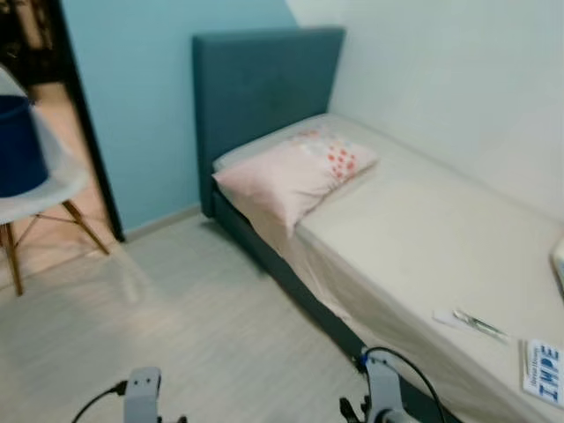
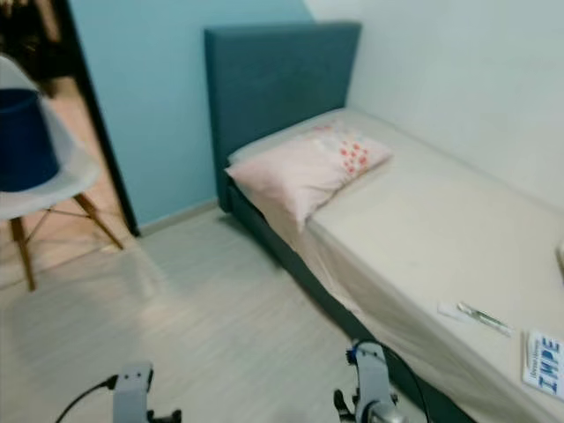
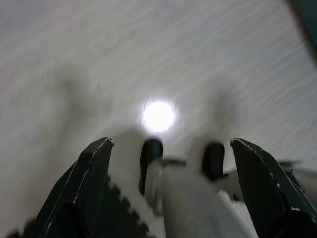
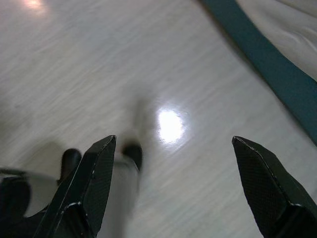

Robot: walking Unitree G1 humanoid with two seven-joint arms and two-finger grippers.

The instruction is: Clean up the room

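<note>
A bed (image 1: 423, 220) with a teal headboard (image 1: 264, 88) stands along the white wall on my right. A pink pillow (image 1: 295, 176) lies at its head. Near the bed's front end lie a small silvery item (image 1: 480, 324) and a white booklet with blue print (image 1: 543, 370). Both arms hang low, their wrists at the bottom edge of the eye views. My left gripper (image 3: 171, 148) is open over bare floor, with my own legs below it. My right gripper (image 4: 173, 146) is open too, above the floor beside the teal bed frame (image 4: 267, 59).
A white chair with wooden legs (image 1: 44, 198) stands at the far left and carries a dark blue bin (image 1: 18, 145). Behind it is an open doorway (image 1: 35, 53) in the light blue wall. Pale wood-look floor (image 1: 176, 326) stretches between chair and bed.
</note>
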